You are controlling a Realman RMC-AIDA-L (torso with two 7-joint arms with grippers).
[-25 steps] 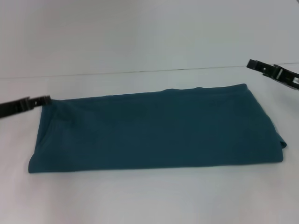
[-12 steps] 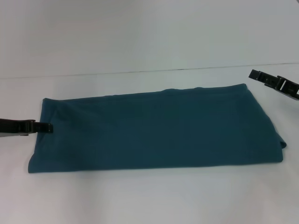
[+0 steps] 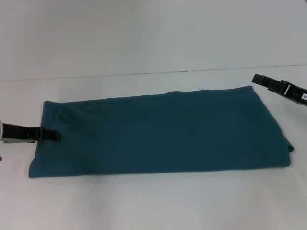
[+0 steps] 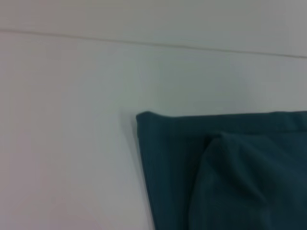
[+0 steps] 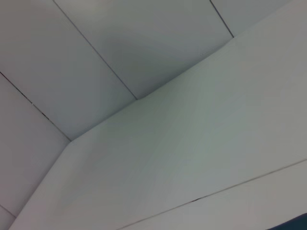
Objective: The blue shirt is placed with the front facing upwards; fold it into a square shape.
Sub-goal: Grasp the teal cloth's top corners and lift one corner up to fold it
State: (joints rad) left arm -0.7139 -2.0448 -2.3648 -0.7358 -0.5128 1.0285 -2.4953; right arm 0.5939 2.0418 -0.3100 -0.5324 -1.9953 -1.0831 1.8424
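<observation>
The blue shirt [image 3: 158, 132] lies flat on the white table as a long, wide band, with no print showing. My left gripper [image 3: 54, 135] reaches in from the left, its tip over the shirt's left edge about midway along that edge. My right gripper [image 3: 259, 79] hovers just beyond the shirt's far right corner, apart from the cloth. The left wrist view shows a corner of the blue shirt [image 4: 225, 172] with a folded layer on top. In the right wrist view only a sliver of the blue shirt [image 5: 298, 224] shows at the picture's corner.
The white table [image 3: 144, 201] extends around the shirt on every side. A thin seam in it runs just behind the shirt, and the table goes on beyond it.
My left gripper has moved from the shirt's far left corner toward me along the left edge and slightly in over the cloth. The right gripper barely shifted. The shirt has not moved.
</observation>
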